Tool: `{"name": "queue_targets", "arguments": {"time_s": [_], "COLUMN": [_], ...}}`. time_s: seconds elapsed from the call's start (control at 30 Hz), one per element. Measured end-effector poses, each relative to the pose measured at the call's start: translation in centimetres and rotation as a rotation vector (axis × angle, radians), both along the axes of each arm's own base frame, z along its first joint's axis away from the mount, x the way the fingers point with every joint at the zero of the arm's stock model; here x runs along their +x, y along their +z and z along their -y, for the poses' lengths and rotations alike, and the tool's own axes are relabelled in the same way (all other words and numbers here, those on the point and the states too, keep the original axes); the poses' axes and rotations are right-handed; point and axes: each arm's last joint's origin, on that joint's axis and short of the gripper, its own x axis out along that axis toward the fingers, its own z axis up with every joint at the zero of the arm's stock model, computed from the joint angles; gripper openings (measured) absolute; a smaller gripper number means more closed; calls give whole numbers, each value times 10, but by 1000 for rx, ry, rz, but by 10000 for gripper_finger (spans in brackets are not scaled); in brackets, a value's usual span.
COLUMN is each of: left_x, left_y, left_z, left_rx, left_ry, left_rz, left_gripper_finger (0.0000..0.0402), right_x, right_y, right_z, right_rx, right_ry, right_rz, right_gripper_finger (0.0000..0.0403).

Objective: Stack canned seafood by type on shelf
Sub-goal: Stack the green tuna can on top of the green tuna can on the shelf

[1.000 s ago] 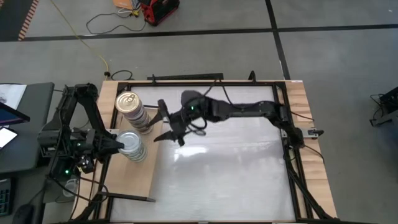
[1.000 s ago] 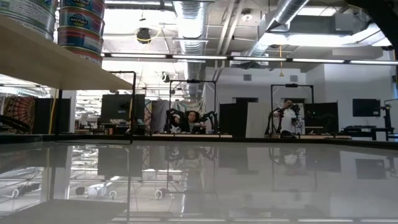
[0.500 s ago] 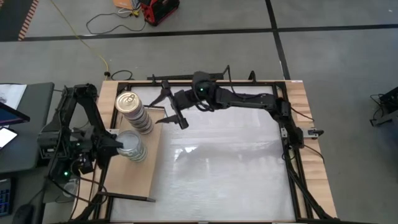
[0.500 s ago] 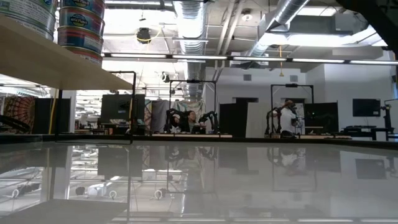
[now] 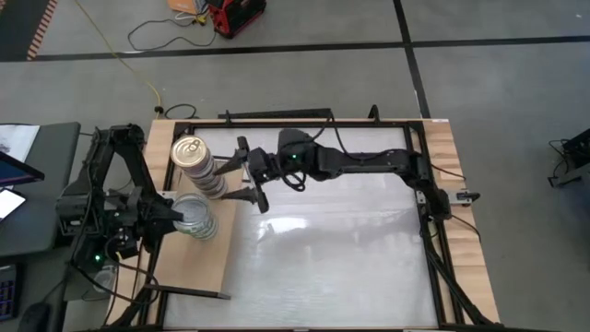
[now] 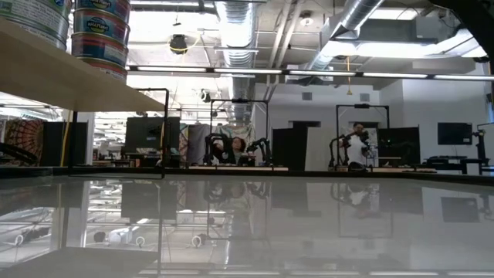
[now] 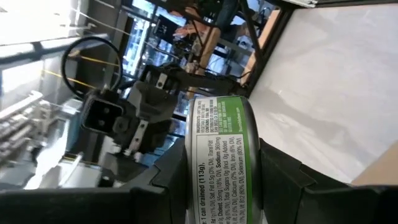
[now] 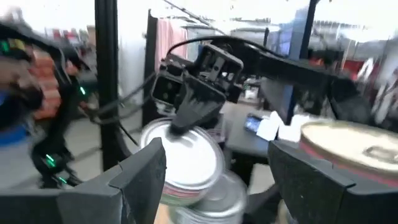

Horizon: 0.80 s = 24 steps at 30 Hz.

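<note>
The shelf (image 5: 198,267) is a light wooden board at the table's left. Two stacks of canned seafood stand on it. The gold-topped stack (image 5: 189,155) is farther back, and the silver-topped stack (image 5: 205,231) is nearer. My left gripper (image 5: 175,211) reaches in level from the left and is shut on a silver-topped, green-labelled tin (image 7: 217,155) at the top of the silver stack. My right gripper (image 5: 236,175) hovers open just right of the gold stack, pointing at both stacks and touching nothing. In the low view the shelf (image 6: 77,81) shows only from below. My left gripper pinches the tin between its two fingers, one finger (image 8: 186,115) lying on the flat silver top (image 8: 180,155) and the other beneath. It comes in level from the table's left, at the tin's left rim. The tin stays about level, top up, just over the silver stack.
The white tabletop (image 5: 341,249) stretches wide to the right of the shelf. A black metal frame (image 5: 277,118) runs along the table's edges. Other workstations and people (image 6: 356,143) show far off in the room behind.
My right gripper swung toward the table's far edge, then came back partway to a spot beside the gold stack. Its wrist rolled along the way and its fingers stayed open. The held tin and both stacks stay where they were.
</note>
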Motion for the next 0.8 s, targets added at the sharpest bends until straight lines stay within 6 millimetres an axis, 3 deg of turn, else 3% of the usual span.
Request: {"name": "queue_targets", "arguments": {"time_s": [0.3, 0.47, 0.8], "left_x": [0, 0, 1], "left_y": [0, 1, 1], "left_z": [-1, -1, -7], "left_rx": [64, 133, 162], "left_ry": [-2, -1, 6], "left_rz": [12, 31, 11], "left_gripper_finger": [140, 140, 140], "right_x": [-1, -8, -11], "right_y": [0, 10, 14], "right_z": [-19, -25, -40], "right_rx": [178, 336, 627], "right_ry": [-60, -113, -100], "right_rz": [-232, -379, -489], "right_gripper_finger": [311, 311, 311]}}
